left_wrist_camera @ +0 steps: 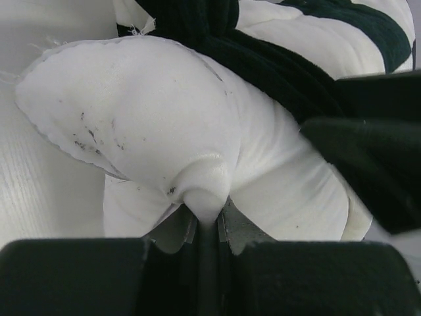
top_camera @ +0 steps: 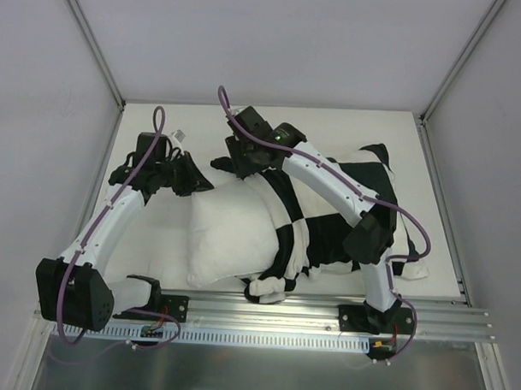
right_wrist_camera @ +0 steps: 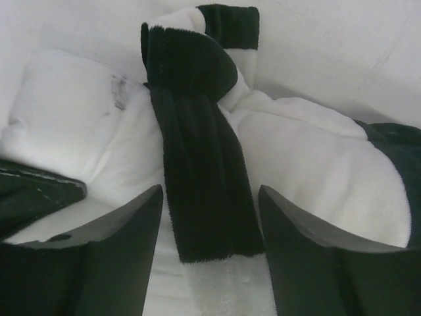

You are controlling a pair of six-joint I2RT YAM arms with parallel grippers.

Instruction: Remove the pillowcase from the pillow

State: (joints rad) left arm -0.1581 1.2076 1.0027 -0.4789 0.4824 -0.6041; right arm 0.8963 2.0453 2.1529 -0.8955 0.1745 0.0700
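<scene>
The white pillow lies mid-table, its left half bare. The black-and-white checkered pillowcase still covers its right half, bunched up along the middle. My left gripper is shut on the pillow's far left corner; in the left wrist view a pinched fold of the white pillow sits between the closed jaws of that gripper. My right gripper is open over the pillowcase's far edge. In the right wrist view its gripper straddles a rolled black-and-white band of pillowcase and is closing on it.
The white table is walled at the back and sides. A metal rail runs along the near edge. A small white cable connector sits on the left arm beside the gripper. Pillowcase fabric bunches near the front edge.
</scene>
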